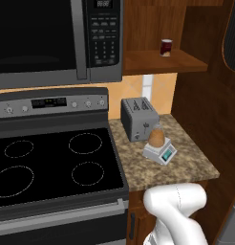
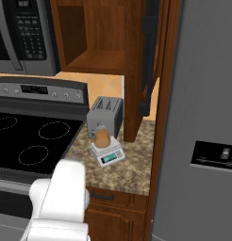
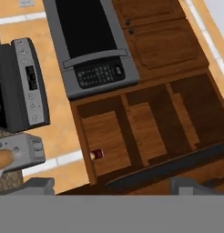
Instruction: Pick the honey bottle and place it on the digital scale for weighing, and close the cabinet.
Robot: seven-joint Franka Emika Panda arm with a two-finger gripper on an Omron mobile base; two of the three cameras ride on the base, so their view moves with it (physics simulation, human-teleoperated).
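Three views, catalogued in turn.

Left base view — we log the honey bottle (image 1: 156, 137) standing upright on the digital scale (image 1: 159, 151), which sits on the granite counter (image 1: 186, 158) just in front of the toaster (image 1: 139, 118), at about four o'clock from it. We judge the weighing half of the task done: the bottle rests centred on the platform so the teal display at the front stays readable. At twelve o'clock the cabinet (image 1: 157, 61) stands open, its shelf carrying a small dark red jar (image 1: 166, 47). The microwave (image 1: 57, 40) hangs at ten o'clock, the stove (image 1: 52, 162) below it. The door's edge shows at two o'clock, swung out toward us.

Right base view — the honey bottle (image 2: 102, 138) sits atop the digital scale (image 2: 107, 153), with the toaster (image 2: 105, 116) behind at twelve o'clock. The cabinet door (image 2: 150, 52) hangs edge-on at one o'clock, its dark handle facing out; closing remains to be done.

Hand view — the camera looks at the open cabinet (image 3: 145, 127), the red jar (image 3: 96, 154) at seven o'clock on the shelf, the microwave (image 3: 93, 41) at eleven. A dark bar, likely the door handle (image 3: 177, 166), runs across near the fingertips (image 3: 38, 185). The gripper (image 3: 111, 189) holds nothing and its tips stand wide apart — we judge it is lined up to push the door shut.
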